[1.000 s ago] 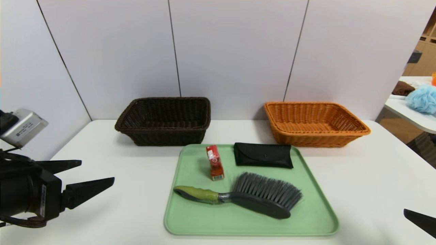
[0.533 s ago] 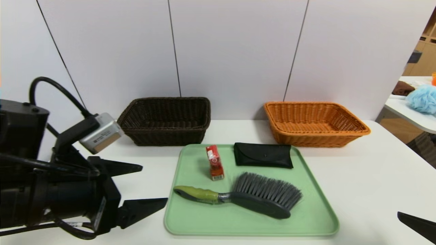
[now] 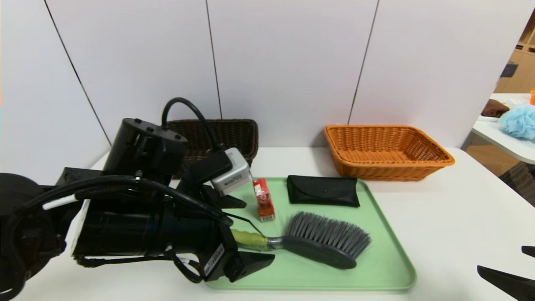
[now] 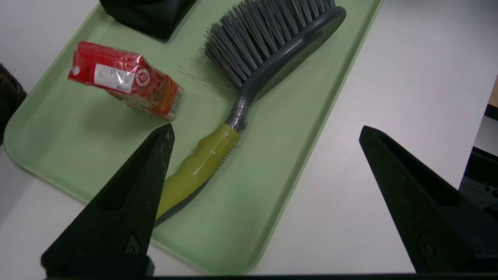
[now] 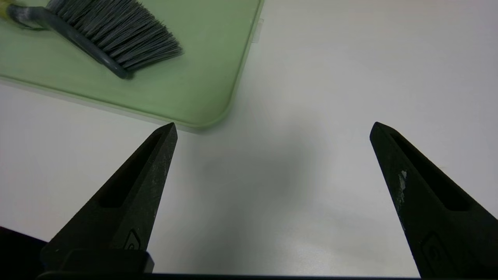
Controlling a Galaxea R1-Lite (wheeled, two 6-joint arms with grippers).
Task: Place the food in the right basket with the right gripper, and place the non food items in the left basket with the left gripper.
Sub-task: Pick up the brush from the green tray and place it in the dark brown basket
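Brush [image 3: 322, 246], pouch [image 3: 324, 191] and red carton [image 3: 264, 200] lie on the green tray [image 3: 301, 276] beneath my open, unladen left gripper [image 3: 260, 232]; my right gripper [image 5: 274, 130], also wide open, idles right of the tray, near side. Beyond stand the dark brown basket [image 3: 234, 133], left, and orange basket [image 3: 388, 146], right.

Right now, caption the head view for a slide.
Open left gripper hovers over the brush handle, beside a red carton on the green tray.
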